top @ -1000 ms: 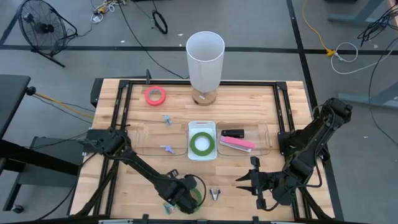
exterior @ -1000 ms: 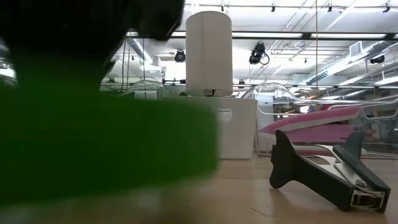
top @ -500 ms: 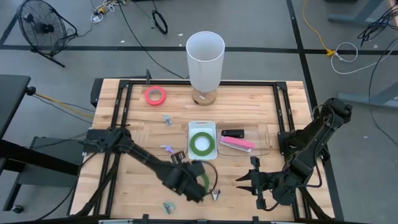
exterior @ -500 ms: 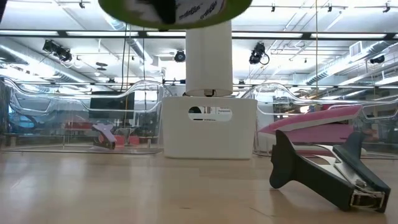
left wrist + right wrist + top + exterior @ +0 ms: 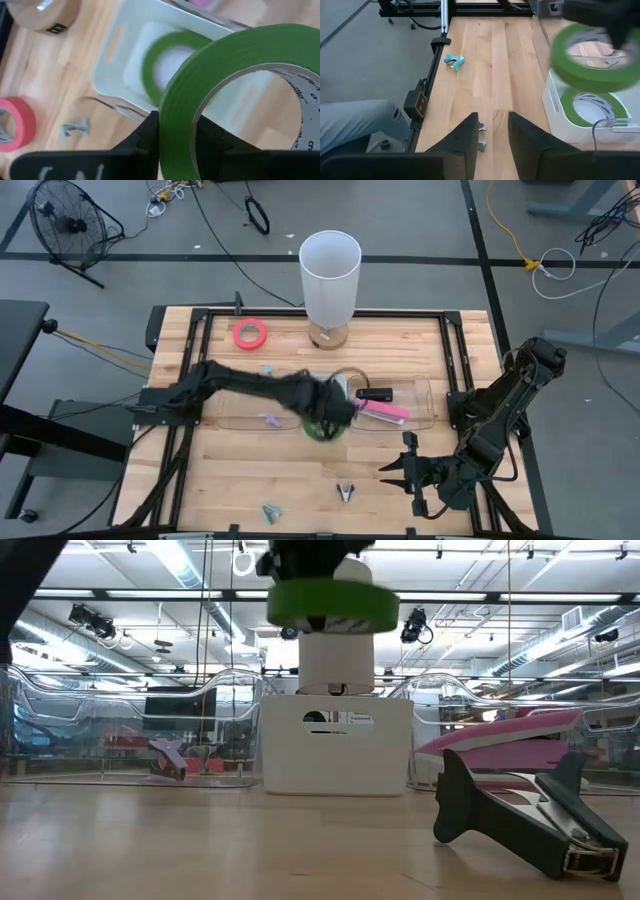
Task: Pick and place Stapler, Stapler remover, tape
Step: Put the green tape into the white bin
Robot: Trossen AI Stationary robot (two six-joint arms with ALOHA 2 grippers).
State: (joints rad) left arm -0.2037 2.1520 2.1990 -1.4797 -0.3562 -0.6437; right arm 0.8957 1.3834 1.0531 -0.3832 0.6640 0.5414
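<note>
My left gripper [image 5: 326, 418] is shut on a green tape [image 5: 235, 85] roll and holds it in the air over the white tray [image 5: 311, 386] at the table's middle. In the low view this roll [image 5: 333, 602] hangs high above the tray [image 5: 335, 745]. A second green tape [image 5: 167, 62] lies flat in the tray. The red tape [image 5: 250, 333] sits at the back left. A pink stapler [image 5: 381, 411] and a black one [image 5: 374, 393] lie in the clear bin [image 5: 428, 402] right of the tray. My right gripper [image 5: 398, 468] rests open near the front right, holding nothing.
A tall white cylinder [image 5: 330, 270] stands behind the tray. Small stapler removers lie about: blue [image 5: 268, 370], purple [image 5: 268, 420], grey [image 5: 345, 492] and teal [image 5: 270, 511]. A dark remover [image 5: 520, 815] lies close in the low view. A clear bin [image 5: 240, 408] sits left of the tray.
My left arm lifted the green tape from the table's front edge and swung it back and right to above the white tray. The right arm stayed still.
</note>
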